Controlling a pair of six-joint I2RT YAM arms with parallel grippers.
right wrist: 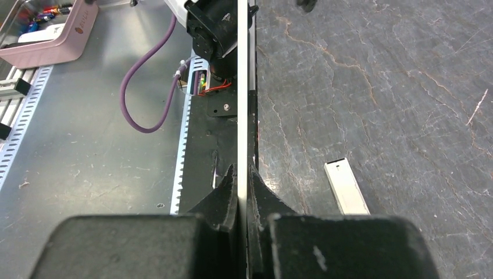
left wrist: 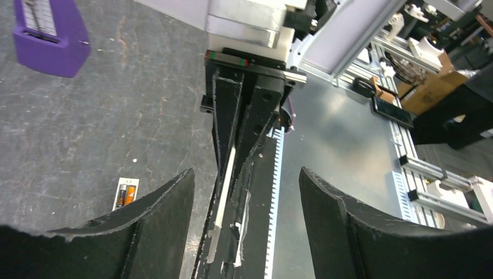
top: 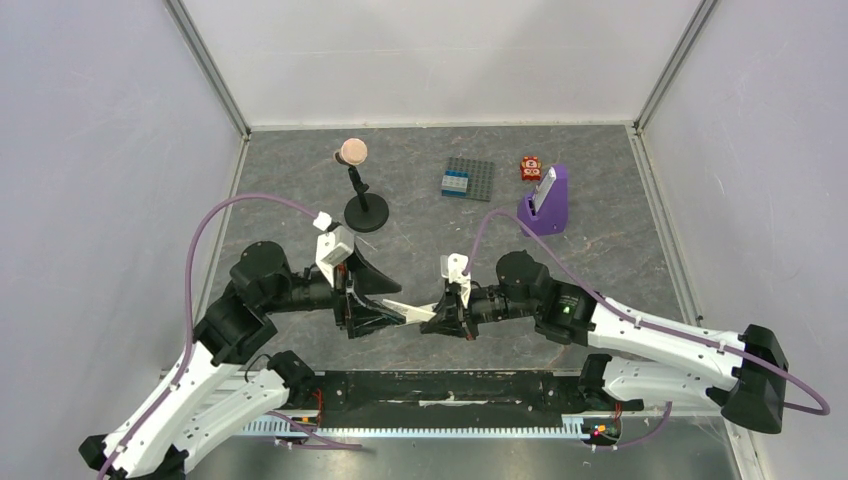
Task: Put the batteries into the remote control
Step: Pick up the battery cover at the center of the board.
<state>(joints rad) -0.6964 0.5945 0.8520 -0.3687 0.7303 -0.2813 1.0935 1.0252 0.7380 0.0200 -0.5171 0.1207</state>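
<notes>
The remote control (left wrist: 133, 182) lies back up on the grey table beneath the grippers. An orange battery (left wrist: 129, 195) and a dark battery (left wrist: 121, 196) sit side by side in its recess. In the right wrist view its plain white end (right wrist: 347, 186) shows, with the battery end hidden behind the gripper. My right gripper (top: 437, 318) (right wrist: 242, 170) is shut on a thin white strip (top: 408, 310) (right wrist: 243, 87) (left wrist: 224, 186), seen edge-on and shaped like a battery cover. My left gripper (top: 385, 300) (left wrist: 245, 171) stands wide open facing it, with the strip's free end between its fingers, touching neither.
A purple wedge stand (top: 545, 205) (left wrist: 49, 35) is at the back right, beside a small orange-red item (top: 530, 167) and a grey studded plate (top: 468, 180). A black stand with a pink ball (top: 362, 205) rises behind the left arm. A black toothed rail (top: 440, 385) runs along the near edge.
</notes>
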